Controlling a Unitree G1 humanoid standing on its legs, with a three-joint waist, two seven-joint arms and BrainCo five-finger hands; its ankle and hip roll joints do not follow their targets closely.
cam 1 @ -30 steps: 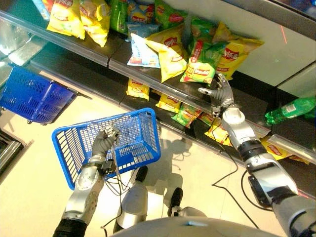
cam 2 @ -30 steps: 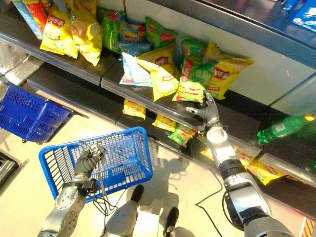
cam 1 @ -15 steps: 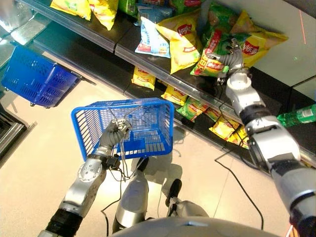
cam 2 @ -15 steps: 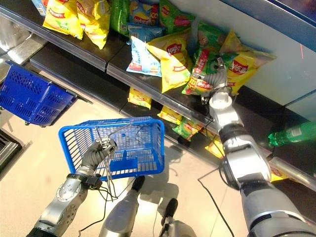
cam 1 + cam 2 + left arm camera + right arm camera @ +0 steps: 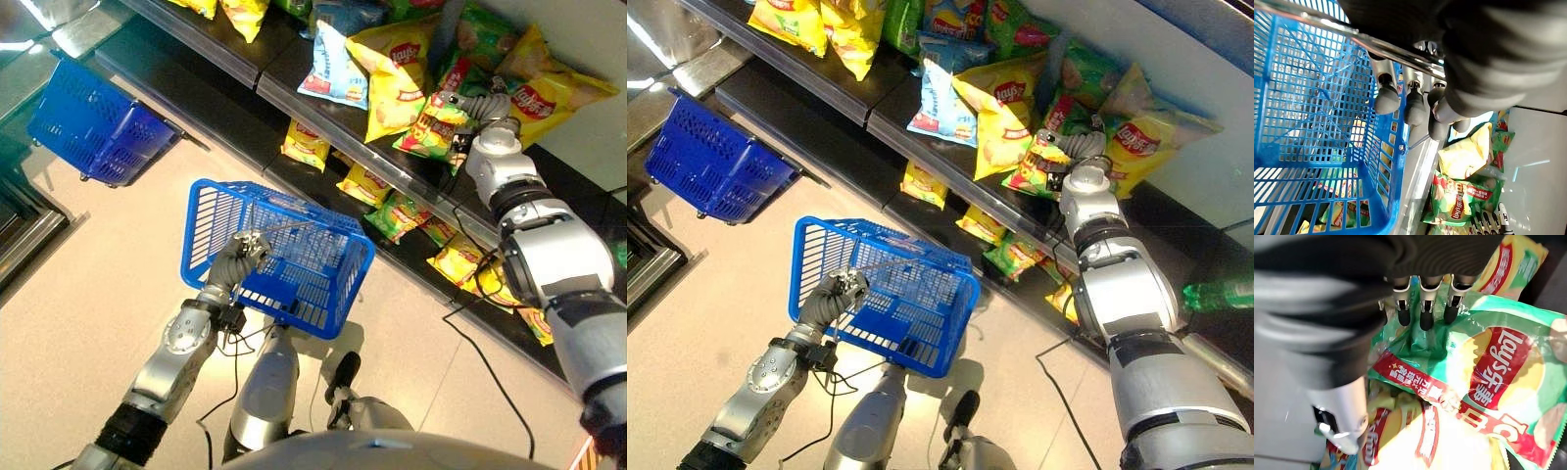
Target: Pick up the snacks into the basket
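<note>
While the right hand (image 5: 1070,147) spreads its fingers over the green snack bag (image 5: 1046,157) on the shelf (image 5: 921,122), the left hand (image 5: 838,292) stays clenched on the handle of the blue basket (image 5: 884,305) below. The pick is under way; next, the bag needs a firm pinch, then lifting clear and carrying down over the basket.

A basket (image 5: 284,259) sits at the centre of the frame, its handle in the left hand (image 5: 238,262) at its left. A second basket (image 5: 93,125) lies on the floor at upper left. Snack bags (image 5: 392,83) crowd the shelf (image 5: 294,83) across the top, the right hand (image 5: 480,106) among them at upper right.
</note>
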